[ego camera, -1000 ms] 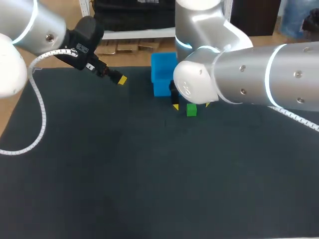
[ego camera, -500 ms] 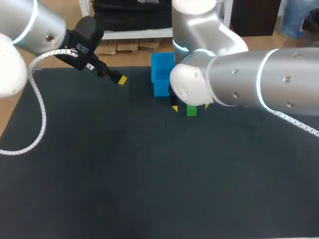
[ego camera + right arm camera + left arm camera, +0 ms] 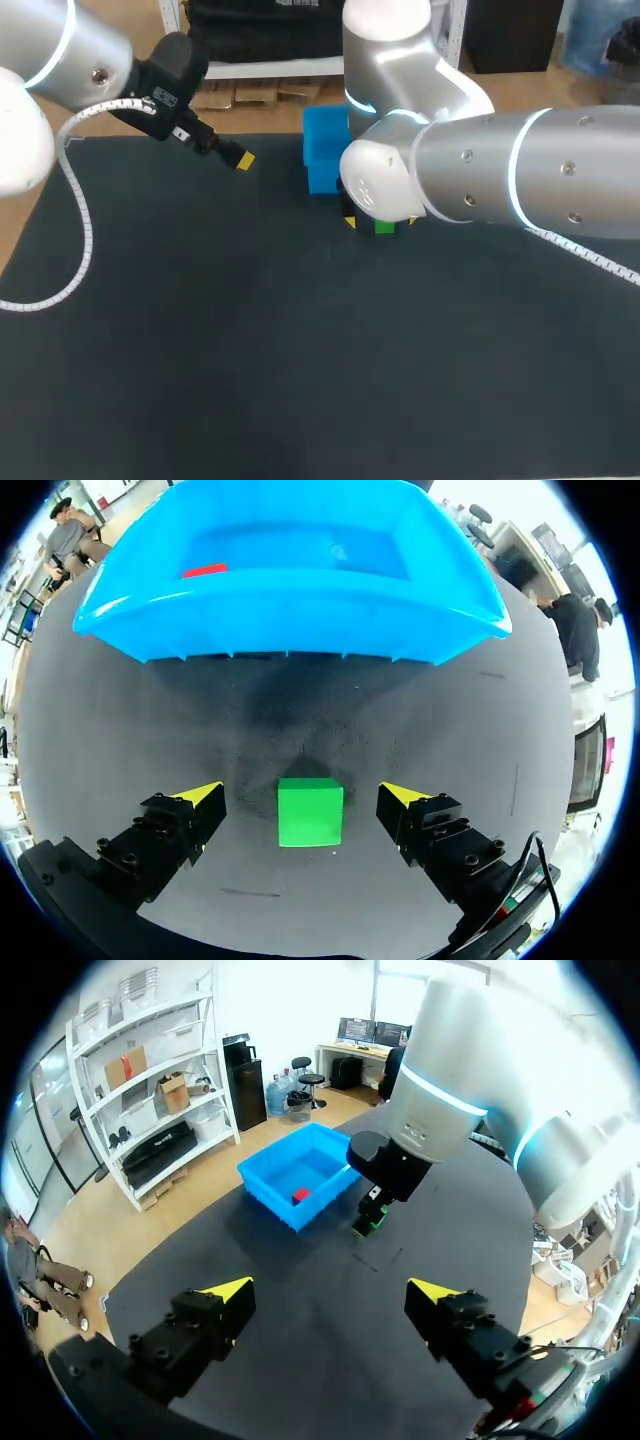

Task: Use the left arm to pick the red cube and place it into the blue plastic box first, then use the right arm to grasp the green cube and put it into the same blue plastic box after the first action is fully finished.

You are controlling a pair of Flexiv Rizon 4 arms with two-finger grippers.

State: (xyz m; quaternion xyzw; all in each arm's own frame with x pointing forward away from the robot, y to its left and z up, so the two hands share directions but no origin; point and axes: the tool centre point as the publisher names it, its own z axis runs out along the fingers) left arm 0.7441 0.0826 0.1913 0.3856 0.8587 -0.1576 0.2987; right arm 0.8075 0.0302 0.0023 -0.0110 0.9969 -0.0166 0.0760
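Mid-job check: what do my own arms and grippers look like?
The left arm and right arm are rounded silver-grey tubes with glowing pale ring bands; a white spiral cable hangs from each. The left gripper and right gripper are black, with bright yellow wedge tips.

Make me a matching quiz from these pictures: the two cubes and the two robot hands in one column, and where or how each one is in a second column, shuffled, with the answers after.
Column one:
1. red cube
2. green cube
3. left hand
4. right hand

Column two:
A. open, one finger on each side of the green cube
B. inside the blue box
C. on the table, just outside the box
D. open and empty, well away from the box

Pairs: 1-B, 2-C, 3-D, 4-A
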